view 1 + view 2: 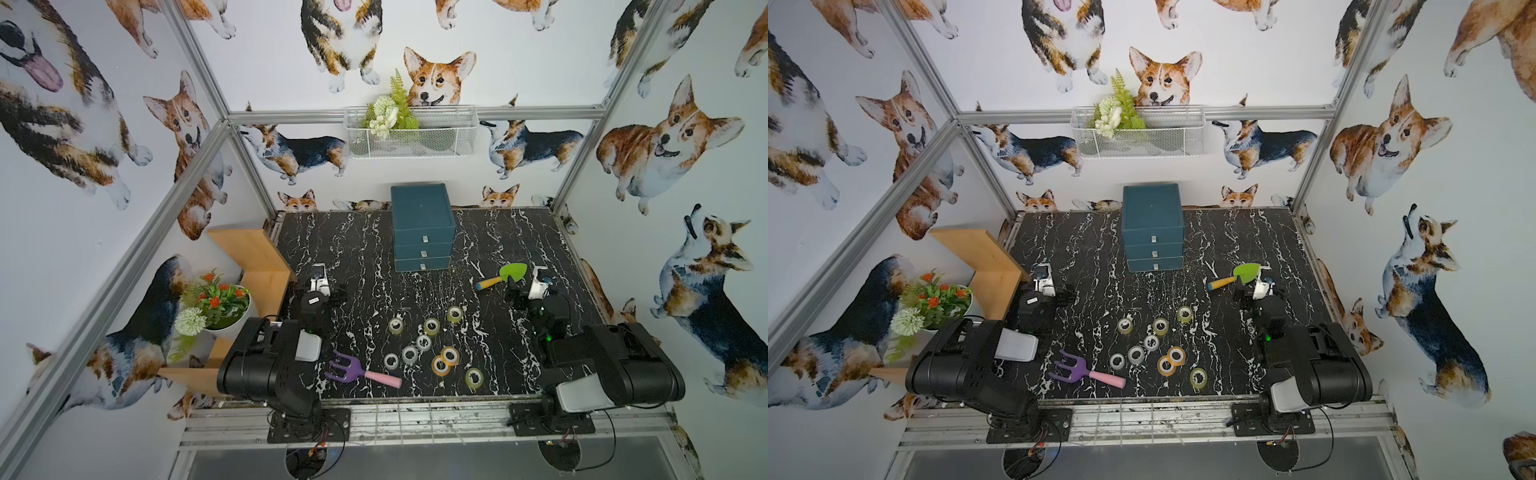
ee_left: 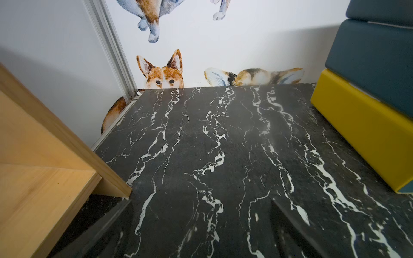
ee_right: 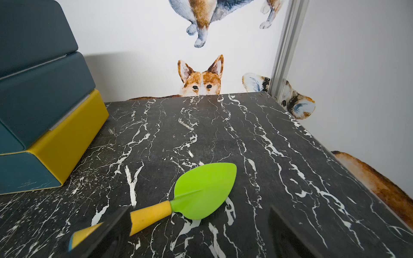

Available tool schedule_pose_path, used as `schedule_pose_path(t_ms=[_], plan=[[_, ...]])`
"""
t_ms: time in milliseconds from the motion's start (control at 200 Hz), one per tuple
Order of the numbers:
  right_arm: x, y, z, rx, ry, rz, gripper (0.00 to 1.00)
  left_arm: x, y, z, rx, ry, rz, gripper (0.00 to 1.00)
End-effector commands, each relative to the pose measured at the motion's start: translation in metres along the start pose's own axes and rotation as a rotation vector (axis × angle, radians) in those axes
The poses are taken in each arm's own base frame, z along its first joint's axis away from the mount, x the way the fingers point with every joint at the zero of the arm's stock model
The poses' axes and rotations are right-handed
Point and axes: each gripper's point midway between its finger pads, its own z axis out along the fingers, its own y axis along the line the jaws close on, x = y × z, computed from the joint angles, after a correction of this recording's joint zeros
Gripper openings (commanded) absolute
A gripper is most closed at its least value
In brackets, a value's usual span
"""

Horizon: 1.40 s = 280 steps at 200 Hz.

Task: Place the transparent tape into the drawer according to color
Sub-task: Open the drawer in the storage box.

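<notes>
Top view, lowest in frame first. One yellow-green roll (image 1: 474,378) sits alone, right of centre. The purple rake (image 1: 347,369) with its pink handle lies to its left. Next up-frame are 2 orange rolls (image 1: 450,356), touching, and 3 grey-clear rolls (image 1: 409,354) in a loose diagonal. Above those, 3 more yellow-green ones in a rough row.

Count: 4 yellow-green, 3 grey-clear, 2 orange, so 9. All are on the bench (image 1: 357,257), none in a drawer. They lie flat with cores up, and being round they give no long axis to line up with.

Key relation: the cluster is mid-frame between the arms and below both hands. Both hands point up-frame, so the tape is behind them.

- **Left hand** (image 2: 201,201): spread wide, empty, over bare bench.
- **Right hand** (image 3: 199,211): spread wide, empty. The green shovel (image 3: 205,192) lies just ahead, its handle passing behind one finger; contact unclear.

The right hand looks clearly nearer the upper-right yellow-green roll.

Farthest: the drawer chest (image 1: 422,224), 3 drawers, all shut, pulls facing down-frame. A drawer probably needs opening first.
</notes>
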Motion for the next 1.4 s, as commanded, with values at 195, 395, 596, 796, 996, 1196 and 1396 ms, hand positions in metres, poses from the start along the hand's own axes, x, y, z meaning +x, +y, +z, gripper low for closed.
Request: schedule_pose_path(t_ms=[195,395,596,796,996,1196,1396], plan=[[-0.012,0.001,0.0,-0.005,-0.047,0.0,1.0,-0.011,0.001,0.0,-0.009,-0.041,0.002,0.99],[-0.012,0.001,0.0,-0.005,-0.047,0.0,1.0,-0.01,0.001,0.0,-0.009,-0.04,0.003,1.0],[-0.012,0.001,0.0,-0.005,-0.047,0.0,1.0,-0.011,0.001,0.0,-0.009,-0.041,0.003,0.99],[-0.012,0.001,0.0,-0.004,-0.047,-0.001,1.0,-0.011,0.002,0.0,-0.011,-0.042,0.003,1.0],[-0.011,0.001,0.003,-0.007,-0.037,0.001,1.0,-0.01,0.001,0.002,-0.008,-0.036,0.002,0.99],[-0.023,0.001,-0.001,0.051,-0.017,-0.012,1.0,-0.024,0.014,-0.008,-0.096,-0.061,-0.012,1.0],[-0.044,0.013,0.018,0.103,0.063,-0.011,1.0,-0.058,0.025,0.007,-0.176,-0.001,-0.047,0.99]])
